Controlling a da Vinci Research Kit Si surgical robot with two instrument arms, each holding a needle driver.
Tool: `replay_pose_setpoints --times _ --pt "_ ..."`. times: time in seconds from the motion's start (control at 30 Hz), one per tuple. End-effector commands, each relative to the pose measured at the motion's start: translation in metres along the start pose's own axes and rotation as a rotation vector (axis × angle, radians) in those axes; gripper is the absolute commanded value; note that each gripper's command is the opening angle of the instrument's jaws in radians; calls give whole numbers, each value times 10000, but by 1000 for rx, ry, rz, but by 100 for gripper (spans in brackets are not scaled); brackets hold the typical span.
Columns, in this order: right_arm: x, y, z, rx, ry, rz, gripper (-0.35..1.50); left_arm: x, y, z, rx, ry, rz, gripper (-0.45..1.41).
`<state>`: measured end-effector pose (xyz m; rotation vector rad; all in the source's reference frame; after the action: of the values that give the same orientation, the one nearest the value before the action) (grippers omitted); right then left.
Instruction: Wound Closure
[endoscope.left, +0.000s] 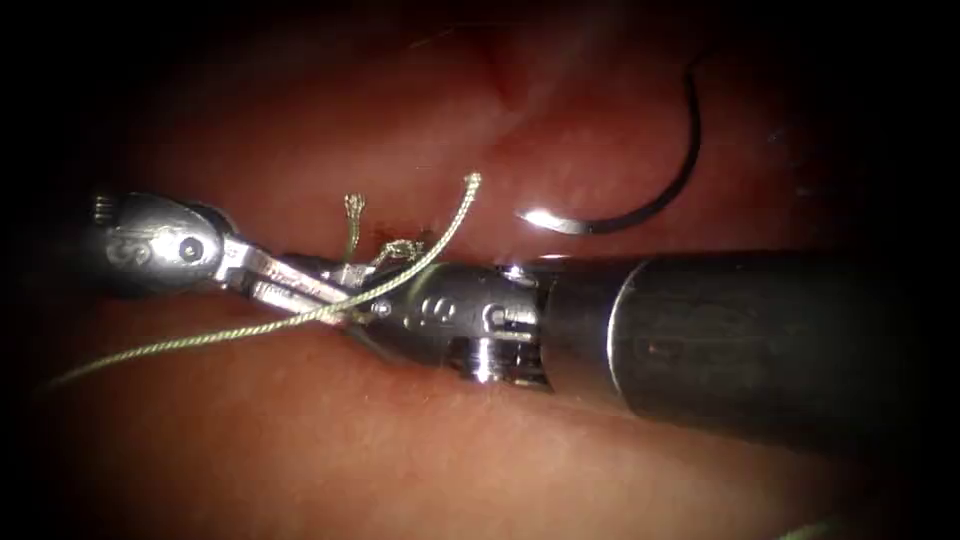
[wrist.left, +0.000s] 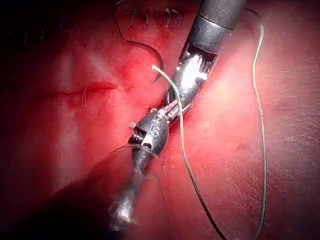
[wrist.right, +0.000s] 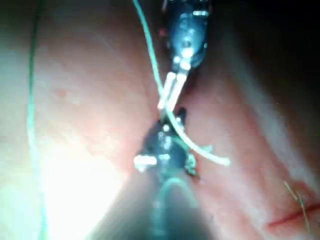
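Tissue (endoscope.left: 300, 440) spreads across the endoscope view, reddish and moist, its cut showing at the top centre of the frame above the two tools. Next in bulk comes the right tool (endoscope.left: 372, 322), whose thick dark shaft enters from the right edge and ends in a silver wrist at centre; its tips sit low against the tissue where the thread crosses, and I cannot tell whether they are apart or together. Opposite it, the left tool (endoscope.left: 335, 290) reaches in from the left of the frame, its two slim blades lying close together and, as far as I can judge, pinched on the thread (endoscope.left: 200, 338) right at the meeting point. That pale braided strand trails off to the lower left edge and rises the other way to a frayed free end (endoscope.left: 472, 181) above centre. Needle (endoscope.left: 660, 200) lies loose on the tissue in the upper right, right of the cut, held by neither tool and not driven in. Smallest are the short cut ends (endoscope.left: 353, 212) standing up by a knot just above the tool tips.

Judging by the idle needle and the knot, the work seems to be at the thread-handling stage of a finished stitch; whatever follows calls for steady tension near the knot.
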<state>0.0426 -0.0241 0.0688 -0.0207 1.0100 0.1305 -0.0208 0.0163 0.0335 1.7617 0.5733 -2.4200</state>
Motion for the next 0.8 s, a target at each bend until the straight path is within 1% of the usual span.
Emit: replay_pose_setpoints --times 0.03,0.2,0.27,0.33,0.37,0.4,0.43,0.47,0.63,0.8 --pt "-2 4 0 -5 -8 -16 -35 -4 -3 5 -1 2 2 -45" --pt "4 7 -12 -22 -18 -39 -35 -4 -3 5 -2 2 2 -45" --pt "10 5 -12 -13 -11 -37 -35 -4 -3 4 -2 2 2 -45" --pt "15 3 -14 -22 18 -36 -35 -4 -3 3 -4 2 3 -45" --pt "17 2 -15 -35 31 -35 2 -5 -3 2 -5 3 3 -45" --pt "19 1 -16 -65 27 -33 52 -5 -3 0 -6 4 3 -45" --pt "20 2 -17 -101 15 -30 120 -5 -3 -1 -7 4 3 -45" --pt "20 2 -18 -123 11 7 148 -5 -3 -3 -9 5 3 -45" --pt "12 -5 -43 -131 23 38 148 -5 -3 -8 -13 7 3 -45" --pt "4 -8 -76 -137 20 55 148 -7 -4 -11 -9 5 3 -45"
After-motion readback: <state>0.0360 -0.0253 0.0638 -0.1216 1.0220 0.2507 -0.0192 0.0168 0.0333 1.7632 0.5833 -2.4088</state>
